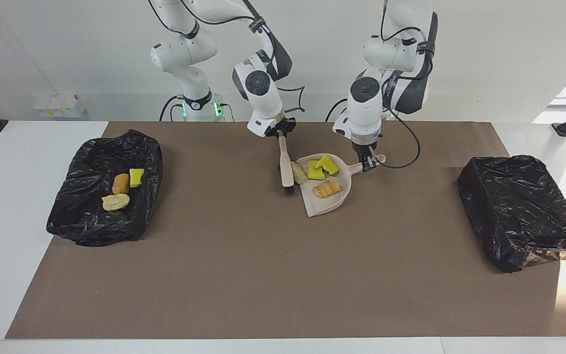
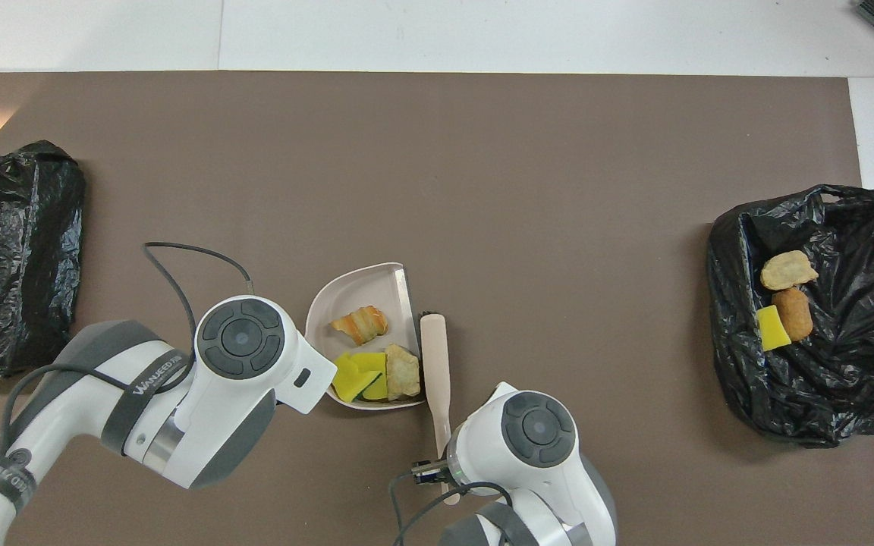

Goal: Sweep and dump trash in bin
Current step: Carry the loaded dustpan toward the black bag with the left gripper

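facing view: right claw (image 1: 283, 135) clamped on the handle of a brush (image 1: 286, 167), bristles down on the brown mat (image 1: 263, 275) at the dustpan's open edge. left claw (image 1: 369, 162) clamped on the handle of the beige dustpan (image 1: 334, 202). in the pan, four pieces of trash: two bright yellow sponge chunks (image 1: 322, 167) nearest the handle, a tan lump (image 1: 298, 173) touching the brush, an orange-brown ridged pastry piece (image 1: 327, 189) toward the pan's middle. toward the right arm's end of the table, an open black-lined bin (image 1: 86, 216) with three more pieces: a brown roll (image 1: 121, 183), a yellow chunk (image 1: 136, 177), a pale beige lump (image 1: 115, 201). toward the left arm's end, a second black-bagged bin (image 1: 519, 211), tilted.

overhead view: dustpan (image 2: 331, 303) between the two arms, brush (image 2: 435, 371) just beside its straight edge. pastry piece (image 2: 361, 324) apart from the others; yellow chunks (image 2: 357, 377) and tan lump (image 2: 402, 371) packed together in the pan's corner nearest the robots. bin (image 2: 847, 379) with beige lump (image 2: 786, 270), brown roll (image 2: 796, 313) and yellow chunk (image 2: 771, 327) touching one another. both claws hidden under the wrists.
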Tool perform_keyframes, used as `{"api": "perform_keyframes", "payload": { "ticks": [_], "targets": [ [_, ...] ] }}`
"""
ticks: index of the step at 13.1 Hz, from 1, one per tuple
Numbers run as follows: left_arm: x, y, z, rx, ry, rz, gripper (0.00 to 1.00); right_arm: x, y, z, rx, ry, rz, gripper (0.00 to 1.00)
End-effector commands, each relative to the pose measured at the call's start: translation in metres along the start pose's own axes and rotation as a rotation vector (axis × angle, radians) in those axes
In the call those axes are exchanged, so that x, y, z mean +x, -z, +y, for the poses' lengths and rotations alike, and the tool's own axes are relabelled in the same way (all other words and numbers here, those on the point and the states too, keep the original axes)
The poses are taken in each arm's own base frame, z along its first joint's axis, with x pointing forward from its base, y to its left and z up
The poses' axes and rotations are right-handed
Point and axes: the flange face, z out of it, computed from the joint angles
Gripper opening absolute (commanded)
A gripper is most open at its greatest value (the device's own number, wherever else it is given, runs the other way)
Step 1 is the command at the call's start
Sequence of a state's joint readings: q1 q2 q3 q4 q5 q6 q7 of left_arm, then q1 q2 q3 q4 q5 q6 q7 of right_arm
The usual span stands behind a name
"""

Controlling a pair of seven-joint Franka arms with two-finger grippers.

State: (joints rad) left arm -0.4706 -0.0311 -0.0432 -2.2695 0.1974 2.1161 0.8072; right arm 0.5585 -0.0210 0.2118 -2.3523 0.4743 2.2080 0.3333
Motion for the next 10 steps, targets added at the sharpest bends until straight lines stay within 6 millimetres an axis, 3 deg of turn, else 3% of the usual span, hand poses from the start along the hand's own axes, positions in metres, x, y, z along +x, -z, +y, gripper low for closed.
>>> {"api": "perform_keyframes", "payload": {
  "ticks": [1,3,5,7,10],
  "targets": [
    [-0.013,-0.011,-0.009,0.039,0.004,0.028,0.0,0.007,0.008,-0.025,0.039,-0.002,0.002,0.0],
    [-0.023,-0.013,-0.023,0.055,-0.012,0.05,0.0,0.005,0.017,-0.028,0.043,0.014,0.006,0.0],
    [-0.033,-0.018,-0.036,0.054,-0.031,0.067,0.0,-0.003,0.038,-0.027,0.047,0.021,0.005,0.0],
    [-0.05,-0.019,-0.052,0.012,-0.056,0.126,0.0,-0.008,0.064,-0.013,0.045,0.014,0.006,0.0],
    [-0.076,-0.004,-0.073,0.019,-0.087,0.2,0.0,-0.014,0.105,0.01,0.058,-0.015,0.016,0.0]
  ]
}}
